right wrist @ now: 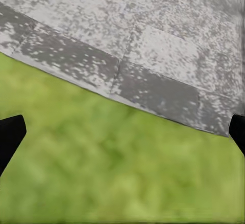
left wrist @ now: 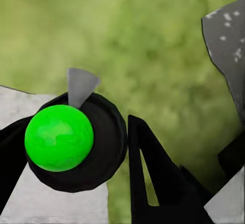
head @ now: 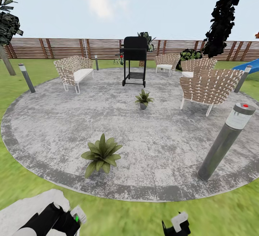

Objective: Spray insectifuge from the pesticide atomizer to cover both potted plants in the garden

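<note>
Spraying step: roll toward low green speckled potted plant [head: 101,155] at eleven o'clock, hold left pincer [left wrist: 76,126] tight on small grey-and-black pesticide atomizer [left wrist: 109,143], aim at leaves, leave right pincer [right wrist: 122,134] spread wide.

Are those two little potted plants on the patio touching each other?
Apart. The head view shows bare grey paving between the near plant and the far plant.

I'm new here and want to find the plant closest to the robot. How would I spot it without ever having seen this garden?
Start at the round grey paved patio ringed by lawn, with a black grill at its far side. Come straight toward the near edge: the nearer potted plant sits just inside the dark border. Unlike the smaller-looking potted plant mid-patio near the grill, this one stands alone, with no chairs nearby.
</note>
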`<state>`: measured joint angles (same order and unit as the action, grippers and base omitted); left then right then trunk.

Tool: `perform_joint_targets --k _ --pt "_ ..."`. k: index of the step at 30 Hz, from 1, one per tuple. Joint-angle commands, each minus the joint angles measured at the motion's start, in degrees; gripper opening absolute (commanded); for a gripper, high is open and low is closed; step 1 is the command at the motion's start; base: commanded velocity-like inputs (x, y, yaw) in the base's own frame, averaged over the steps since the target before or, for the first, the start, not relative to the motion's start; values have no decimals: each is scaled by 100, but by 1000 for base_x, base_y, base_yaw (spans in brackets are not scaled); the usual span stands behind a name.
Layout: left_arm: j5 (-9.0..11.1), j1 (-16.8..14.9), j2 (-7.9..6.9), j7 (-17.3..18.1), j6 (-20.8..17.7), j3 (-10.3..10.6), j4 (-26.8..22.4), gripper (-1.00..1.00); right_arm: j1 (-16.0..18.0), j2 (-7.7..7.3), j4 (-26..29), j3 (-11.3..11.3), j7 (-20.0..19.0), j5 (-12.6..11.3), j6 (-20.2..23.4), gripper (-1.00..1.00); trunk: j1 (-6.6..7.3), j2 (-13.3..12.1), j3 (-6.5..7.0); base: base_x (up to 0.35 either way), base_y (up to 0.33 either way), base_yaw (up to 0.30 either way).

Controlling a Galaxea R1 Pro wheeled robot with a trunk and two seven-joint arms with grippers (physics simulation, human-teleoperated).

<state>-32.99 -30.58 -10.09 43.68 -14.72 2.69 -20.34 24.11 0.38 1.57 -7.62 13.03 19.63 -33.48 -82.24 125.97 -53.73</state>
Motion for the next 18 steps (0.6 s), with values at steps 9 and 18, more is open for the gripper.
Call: perform_joint_targets --k 9,18 --pt "-5 -91 18 85 -1569 90 -113 -100 -70 4 -8 -48 67 -872 -70 100 1 2 -5 0 0 0" --pt "-599 -207 38 756 -2301 110 -756 -100 -78 28 -8 -47 64 -1027 -71 100 1 2 -5 14 0 0"
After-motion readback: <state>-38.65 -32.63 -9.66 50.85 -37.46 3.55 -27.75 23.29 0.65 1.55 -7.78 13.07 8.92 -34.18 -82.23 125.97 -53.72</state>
